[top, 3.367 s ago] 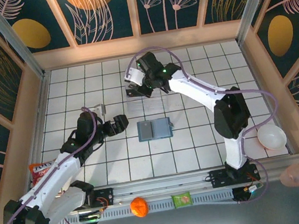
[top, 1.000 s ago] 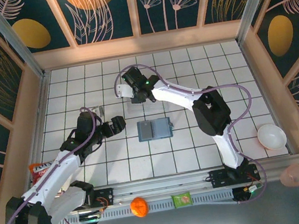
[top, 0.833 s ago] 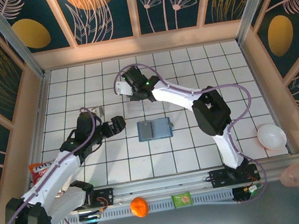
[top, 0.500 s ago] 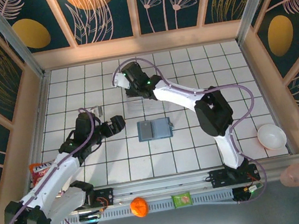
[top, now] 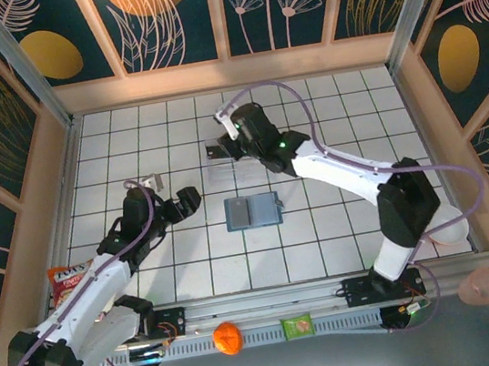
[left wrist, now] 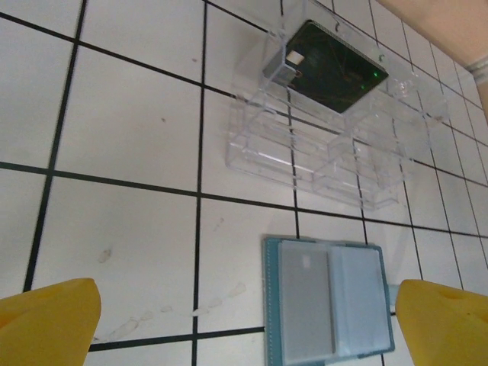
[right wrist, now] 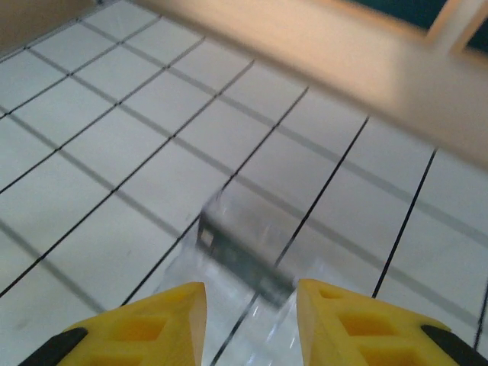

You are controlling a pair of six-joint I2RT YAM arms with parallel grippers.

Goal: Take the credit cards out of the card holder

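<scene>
The card holder lies near the wide-open left jaws, long side across; the part-open right jaws are farther.

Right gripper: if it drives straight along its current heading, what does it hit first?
Probably the bare tiled table top beyond the clear tray; depth is blurry.

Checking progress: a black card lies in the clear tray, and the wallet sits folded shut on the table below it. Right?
Not quite. The wallet lies open flat, its inner panels facing up, as the left wrist view shows. The black card does lie in the clear tray.
</scene>
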